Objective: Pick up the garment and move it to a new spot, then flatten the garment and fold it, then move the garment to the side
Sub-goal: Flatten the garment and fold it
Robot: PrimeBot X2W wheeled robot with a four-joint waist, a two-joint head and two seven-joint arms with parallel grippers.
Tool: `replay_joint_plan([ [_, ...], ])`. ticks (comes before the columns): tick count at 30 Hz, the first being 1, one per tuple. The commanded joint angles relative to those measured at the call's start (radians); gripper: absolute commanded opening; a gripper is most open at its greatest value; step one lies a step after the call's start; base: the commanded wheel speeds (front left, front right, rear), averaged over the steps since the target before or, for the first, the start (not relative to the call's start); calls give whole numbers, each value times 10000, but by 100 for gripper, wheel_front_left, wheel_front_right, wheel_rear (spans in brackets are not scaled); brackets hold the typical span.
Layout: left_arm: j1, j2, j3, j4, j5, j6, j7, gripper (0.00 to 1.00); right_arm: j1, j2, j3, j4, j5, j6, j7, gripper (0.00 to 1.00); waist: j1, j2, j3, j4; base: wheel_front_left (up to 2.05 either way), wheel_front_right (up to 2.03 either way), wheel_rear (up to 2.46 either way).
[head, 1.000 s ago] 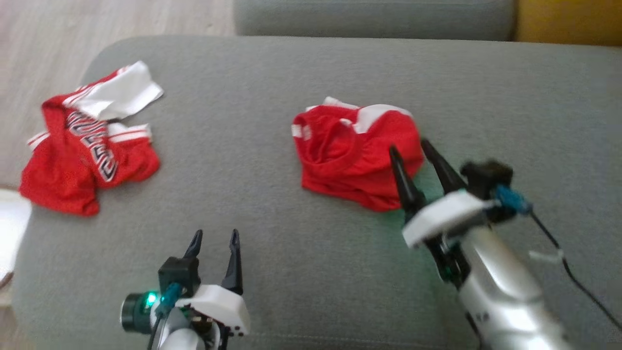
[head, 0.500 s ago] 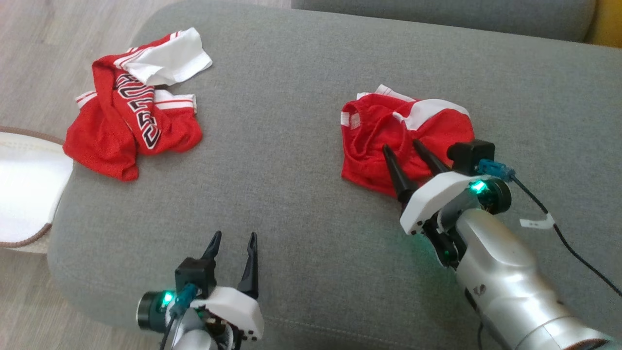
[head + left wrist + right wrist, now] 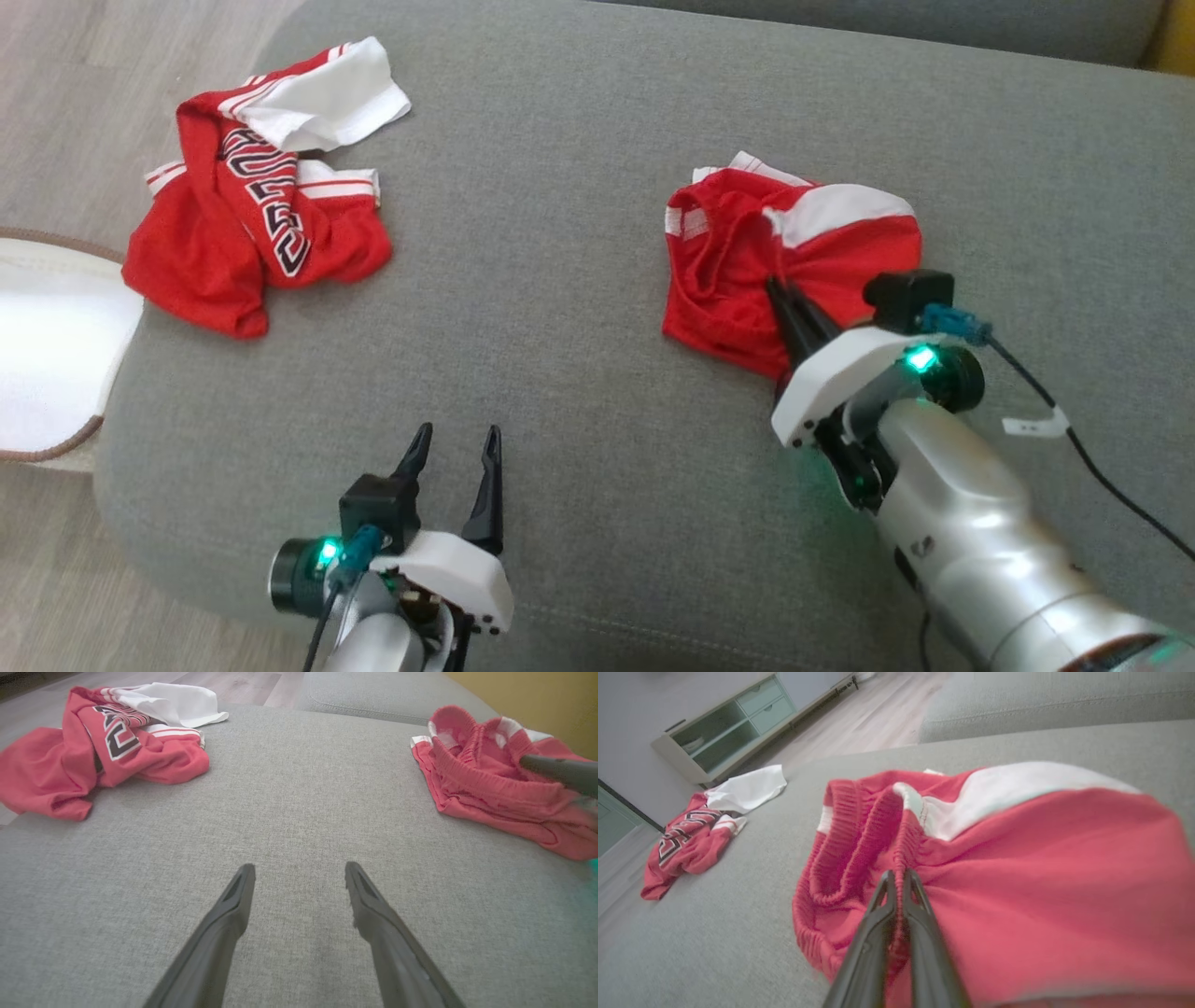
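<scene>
The garment [image 3: 738, 252] is a crumpled pair of red shorts with a white panel and a ribbed waistband, lying on the right of the grey sofa seat [image 3: 579, 140]. My right gripper [image 3: 777, 287] is shut on a raised fold of its waistband. The right wrist view shows the two fingers [image 3: 899, 877] pinched together on red fabric of the garment [image 3: 1064, 882]. My left gripper [image 3: 456, 437] stands open above bare cushion near the front edge, well to the left of the garment [image 3: 481, 779], with nothing between its fingers [image 3: 300, 868].
A second crumpled piece, a red and white jersey [image 3: 243, 233] with lettering, lies at the seat's far left corner. A white, brown-rimmed object [image 3: 47, 355] sits off the left edge. The sofa back [image 3: 887, 23] runs along the far side. A low cabinet [image 3: 728, 728] stands across the floor.
The head camera has shifted. My right gripper moved down and to the left onto the shorts and went from open to shut on the waistband fold. The left gripper has kept its place, open.
</scene>
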Motion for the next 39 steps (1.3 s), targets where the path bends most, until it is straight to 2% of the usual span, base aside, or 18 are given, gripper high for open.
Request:
replay_joint_plan([
  [1, -426, 70, 227, -297, -66, 34, -122, 100, -508, 127, 163, -343, 75, 67, -178, 0, -1, 0, 4, 39, 0, 0, 0],
  [6, -456, 70, 71, -401, -132, 6, -122, 100, -1060, 127, 27, -415, 155, 67, -496, 0, -1, 0, 65, 368, 0, 0, 0],
  [13, -676, 70, -442, -495, -275, -40, -122, 100, -1887, 128, -2, 567, -350, 67, -576, 0, -1, 0, 326, 1195, 0, 0, 0],
  [15, -733, 70, -586, -508, -335, -20, -122, 100, -2000, 128, -28, 964, -534, 67, -587, 36, -1, 0, 400, 1402, 0, 0, 0],
  [16, -758, 70, -661, -517, -367, -11, -122, 100, -2047, 128, -88, 1170, -592, 67, -593, 78, -1, 0, 438, 1494, 0, 0, 0],
  [17, -781, 70, -725, -525, -396, 3, -122, 100, -2074, 128, -115, 1314, -650, 67, -600, 100, -1, 0, 461, 1565, 0, 0, 0],
  [22, -845, 70, -827, -547, -485, 136, -122, 100, -1783, 128, 51, 1323, -536, 67, -614, 100, -1, 0, 489, 1555, 0, 0, 0],
  [24, -884, 70, -798, -553, -470, 161, -122, 100, -1683, 128, 181, 1165, -528, 67, -617, 100, -1, 0, 455, 1369, 0, 0, 0],
  [27, -970, 70, -655, -596, -394, 190, -122, 100, -1665, 128, -163, 741, -732, 67, -619, 100, -1, 0, 426, 938, 0, 0, 0],
  [32, -1144, 70, -411, -614, -53, 205, -122, 100, -1222, 128, -1671, -697, -1811, 67, -620, 100, -1, 0, 315, 85, 0, 0, 0],
  [39, -1252, 70, 115, -477, 245, 360, -122, 100, 380, 126, -4255, -2832, -3740, 67, -621, 100, -1, 0, -53, -960, 0, 0, 0],
])
